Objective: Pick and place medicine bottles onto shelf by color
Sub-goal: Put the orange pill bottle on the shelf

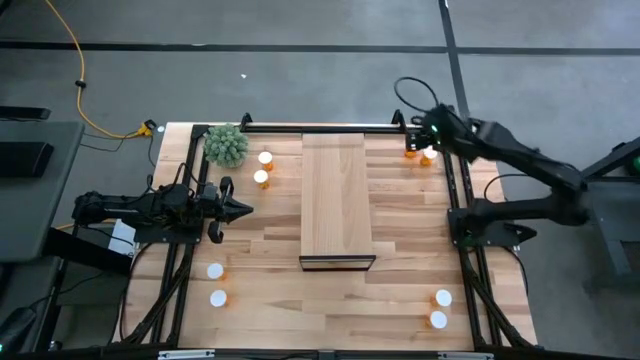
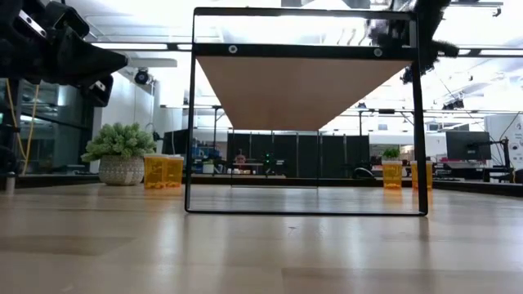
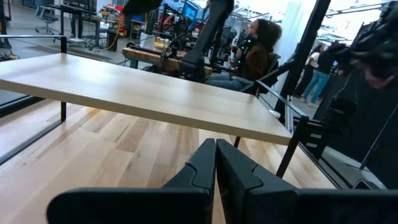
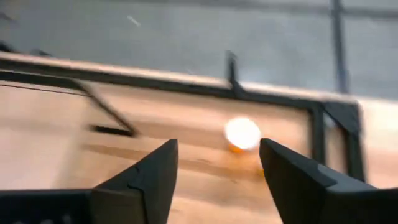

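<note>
Eight small orange pill bottles with white caps stand on the table in pairs. One pair (image 1: 264, 158) is far left by the plant, one near left (image 1: 215, 271), one near right (image 1: 443, 297), and one far right (image 1: 428, 155). The pale wood shelf (image 1: 337, 195) stands raised at mid table. My right gripper (image 1: 424, 138) hovers open above the far-right pair; its wrist view shows one white cap (image 4: 242, 134) ahead between the fingers (image 4: 217, 146). My left gripper (image 1: 245, 209) is shut and empty left of the shelf, pointing at it (image 3: 216, 168).
A green bushy plant (image 1: 226, 146) in a pot stands at the far left corner, next to two bottles. A dark metal frame (image 1: 320, 127) runs along the table's far edge and sides. The shelf's dark legs (image 2: 191, 122) stand on the tabletop. A person (image 3: 258, 53) sits beyond the table.
</note>
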`<state>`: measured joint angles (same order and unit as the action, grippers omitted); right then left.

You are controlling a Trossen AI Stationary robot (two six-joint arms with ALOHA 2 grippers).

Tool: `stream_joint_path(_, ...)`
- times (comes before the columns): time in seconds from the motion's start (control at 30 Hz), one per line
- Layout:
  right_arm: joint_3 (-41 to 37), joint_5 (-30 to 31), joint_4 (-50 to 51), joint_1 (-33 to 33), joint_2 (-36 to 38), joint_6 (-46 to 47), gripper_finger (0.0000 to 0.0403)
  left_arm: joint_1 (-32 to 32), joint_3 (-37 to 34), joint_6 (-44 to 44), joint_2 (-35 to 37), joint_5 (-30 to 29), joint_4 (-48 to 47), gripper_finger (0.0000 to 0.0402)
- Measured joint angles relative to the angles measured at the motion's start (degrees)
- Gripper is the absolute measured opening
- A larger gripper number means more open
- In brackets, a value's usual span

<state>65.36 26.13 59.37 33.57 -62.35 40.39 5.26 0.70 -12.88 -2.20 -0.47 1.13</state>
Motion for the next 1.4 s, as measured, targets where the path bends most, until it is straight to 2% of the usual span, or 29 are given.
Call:
stream_joint_path(0.23,0.05,-7.32,1.65,13.16,-11.89,1.67,0.0245,0.00,0.00,0.01,0.00,0.00,0.00,0.0003)
stream_joint_path(0.5,0.05,-10.32,2.99,20.24,-18.29,2.18,0.0246,0.00,0.00,0.01,0.00,0.00,0.00,0.0003)
stream_joint_path(0.7,-1.18,-10.84,2.43,21.13,-19.02,3.39,0.0246,0.00,0.01,0.00,0.00,0.00,-0.02,0.0003)
stream_joint_path(0.77,-2.51,-12.95,1.90,21.10,-18.65,4.91,0.0246,0.01,0.01,0.00,0.00,-0.01,-0.02,0.0003)
stream_joint_path(0.9,-8.23,-13.32,0.91,21.06,-16.28,7.40,0.0246,0.02,0.01,0.02,0.00,-0.17,-0.02,0.0003)
stream_joint_path(1.13,-15.89,-13.13,-6.90,21.04,-12.04,15.11,0.0246,0.00,0.01,0.00,0.00,-0.17,-0.02,0.0003)
stream_joint_path(1.4,-16.41,-8.50,-10.57,21.03,-11.88,19.60,0.0246,0.00,0.00,0.00,-0.02,-0.17,-0.02,0.0003)
